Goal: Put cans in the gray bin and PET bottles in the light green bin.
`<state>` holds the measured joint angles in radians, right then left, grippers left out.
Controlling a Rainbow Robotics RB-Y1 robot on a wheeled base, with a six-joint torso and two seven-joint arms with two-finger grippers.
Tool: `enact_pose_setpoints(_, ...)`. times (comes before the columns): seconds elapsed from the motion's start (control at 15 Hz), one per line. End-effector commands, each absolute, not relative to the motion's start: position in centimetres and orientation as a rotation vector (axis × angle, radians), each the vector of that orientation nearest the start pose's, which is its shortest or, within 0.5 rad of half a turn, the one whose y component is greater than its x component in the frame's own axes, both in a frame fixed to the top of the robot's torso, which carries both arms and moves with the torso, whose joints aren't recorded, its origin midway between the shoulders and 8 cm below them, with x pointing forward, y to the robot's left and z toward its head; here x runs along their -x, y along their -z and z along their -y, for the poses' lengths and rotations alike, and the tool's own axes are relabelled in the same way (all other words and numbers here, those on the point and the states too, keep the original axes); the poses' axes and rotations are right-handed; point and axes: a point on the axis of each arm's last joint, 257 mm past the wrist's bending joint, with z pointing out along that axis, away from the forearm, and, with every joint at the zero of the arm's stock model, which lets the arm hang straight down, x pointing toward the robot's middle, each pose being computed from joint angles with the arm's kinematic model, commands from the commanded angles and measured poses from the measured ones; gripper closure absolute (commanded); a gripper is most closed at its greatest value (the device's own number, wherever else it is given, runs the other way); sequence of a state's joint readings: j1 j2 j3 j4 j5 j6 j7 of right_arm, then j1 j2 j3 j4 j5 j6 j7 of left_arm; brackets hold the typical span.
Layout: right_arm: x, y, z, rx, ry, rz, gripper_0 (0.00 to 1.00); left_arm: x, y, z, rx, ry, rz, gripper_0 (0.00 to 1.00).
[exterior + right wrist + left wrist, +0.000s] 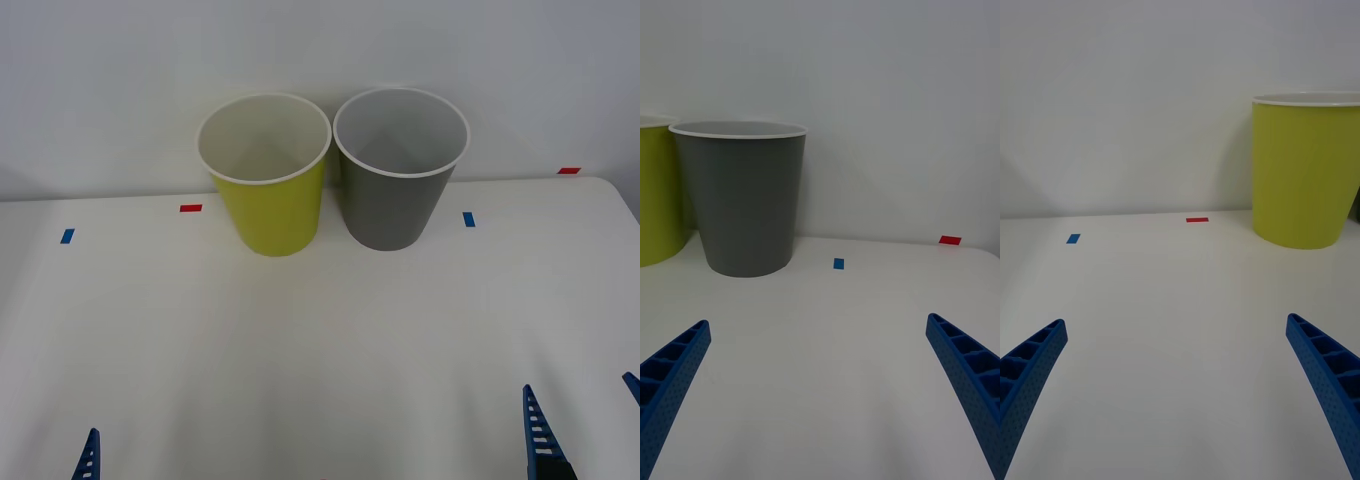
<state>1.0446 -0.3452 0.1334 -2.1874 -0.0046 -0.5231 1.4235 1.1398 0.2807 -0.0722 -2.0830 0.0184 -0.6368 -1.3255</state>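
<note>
1. The light green bin (268, 190) is seen standing upright at the far side of the white worktop (320, 340), close to the wall.
2. The gray bin (398, 180) is placed just beside it, on the robot's right; their white rims are almost touching.
3. Both bins are seen open at the top, and their pale insides are visible from above.
4. The left gripper (1176, 390) is held low over the near left part of the worktop, with its blue fingers spread wide and nothing between them.
5. The right gripper (816, 390) is held low over the near right part, also spread wide and holding nothing.
6. Small red and blue tape marks (190, 208) are stuck on the worktop beside the bins.
</note>
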Motion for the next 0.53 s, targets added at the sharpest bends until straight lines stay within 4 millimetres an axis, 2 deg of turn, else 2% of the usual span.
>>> enact_pose_setpoints(0.07,-25.16,19.24,26.84,0.12,0.0,-1.491,0.0,-20.95,22.3,-30.88,0.034,-0.026,-1.547,0.0)
enact_pose_setpoints(0.53,-25.16,19.24,26.84,0.12,0.0,-1.491,0.0,-20.95,22.3,-30.88,0.034,-0.026,-1.547,0.0)
